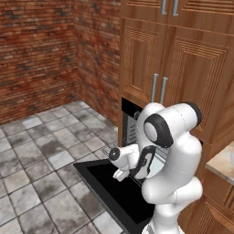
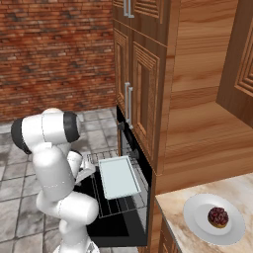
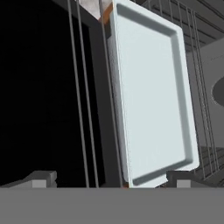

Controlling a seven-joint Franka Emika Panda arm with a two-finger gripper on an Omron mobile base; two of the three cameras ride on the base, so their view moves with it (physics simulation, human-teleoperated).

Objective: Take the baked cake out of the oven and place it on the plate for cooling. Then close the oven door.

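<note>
Grey stone floor tiles (image 1: 41,151) meet red brick walls (image 1: 41,50), with brown wooden cabinets (image 2: 148,84) surrounding the oven (image 2: 129,163). The oven door (image 1: 114,192) lies folded down flat toward the near side, its long edge running across in front of the arm, leaving bare floor to its left. A wire rack (image 2: 111,197) is pulled out over it, carrying a pale tray (image 2: 118,176) whose long axis runs parallel to the oven's front. The gripper (image 3: 111,179) hangs at the tray's near edge, fingers spread wide, seemingly touching nothing. The cake (image 2: 218,216) sits on the plate (image 2: 197,225) on the counter (image 2: 170,212), right of the oven.
</note>
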